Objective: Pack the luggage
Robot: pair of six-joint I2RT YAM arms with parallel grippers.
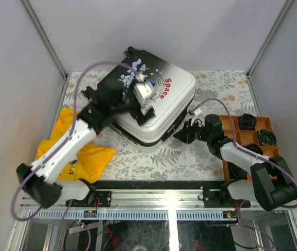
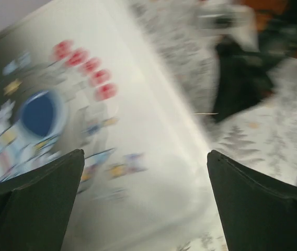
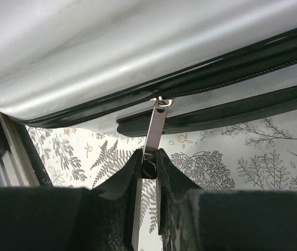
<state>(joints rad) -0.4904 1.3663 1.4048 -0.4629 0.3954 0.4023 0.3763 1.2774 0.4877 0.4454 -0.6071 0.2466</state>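
Observation:
The luggage [image 1: 164,104] lies flat at the table's middle back, lid on top, astronaut and red "Space" print up. My left gripper [image 1: 144,107] hovers over its printed shell, jaws wide open and empty; the left wrist view shows the blurred shell [image 2: 138,157] between the fingers. My right gripper [image 1: 182,132] is at the suitcase's near right edge, shut on the metal zipper pull [image 3: 152,137], which hangs from the zipper line [image 3: 216,83] between the two shell halves.
A yellow cloth [image 1: 72,151] lies at the left. An orange compartment tray [image 1: 248,141] with dark rolled items stands at the right. The tablecloth [image 1: 190,157] has a fern print. Grey walls close in the back and sides.

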